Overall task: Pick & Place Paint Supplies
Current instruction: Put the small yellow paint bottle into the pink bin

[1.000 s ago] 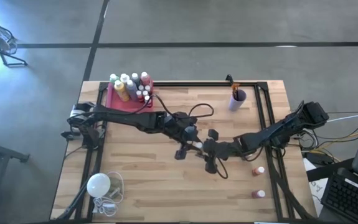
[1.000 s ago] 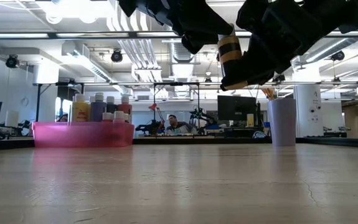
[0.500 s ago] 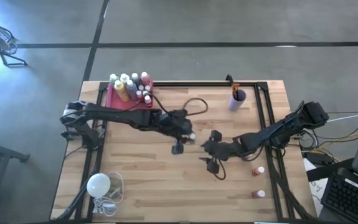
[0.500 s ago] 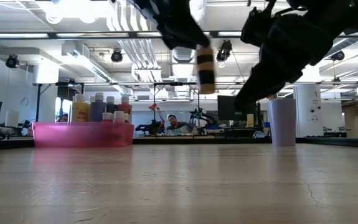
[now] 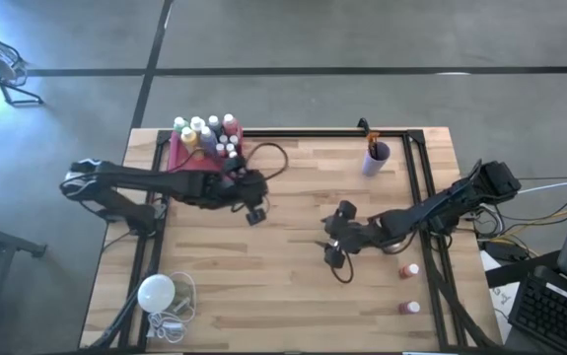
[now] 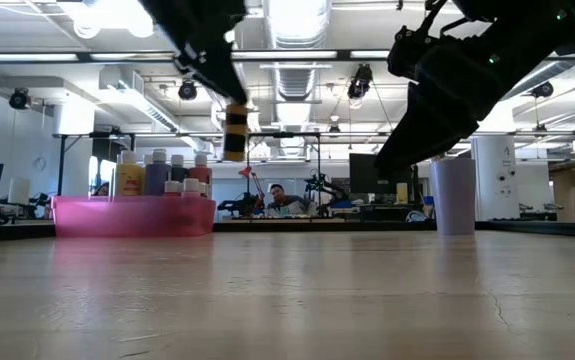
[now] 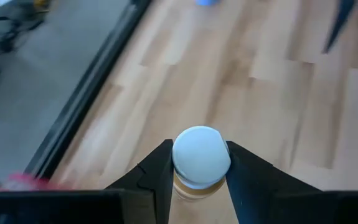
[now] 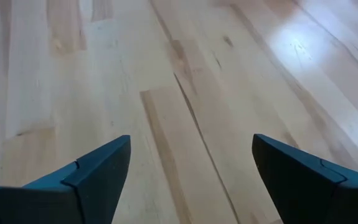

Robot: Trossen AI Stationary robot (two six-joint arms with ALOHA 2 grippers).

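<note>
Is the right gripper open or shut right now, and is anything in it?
Open and empty. In the right wrist view the right gripper has its two fingers spread wide, with only bare table between them.

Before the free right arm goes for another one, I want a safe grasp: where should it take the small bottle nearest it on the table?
Grip the small bottle across its reddish body just under the white cap, coming straight down. It seems to stand upright with bare wood around it, and the right gripper is open.

The bottle (image 7: 201, 158) below its cap is not hidden by the left fingers (image 7: 157, 174); the tray's (image 6: 132, 215) bottles are partly screened.
</note>
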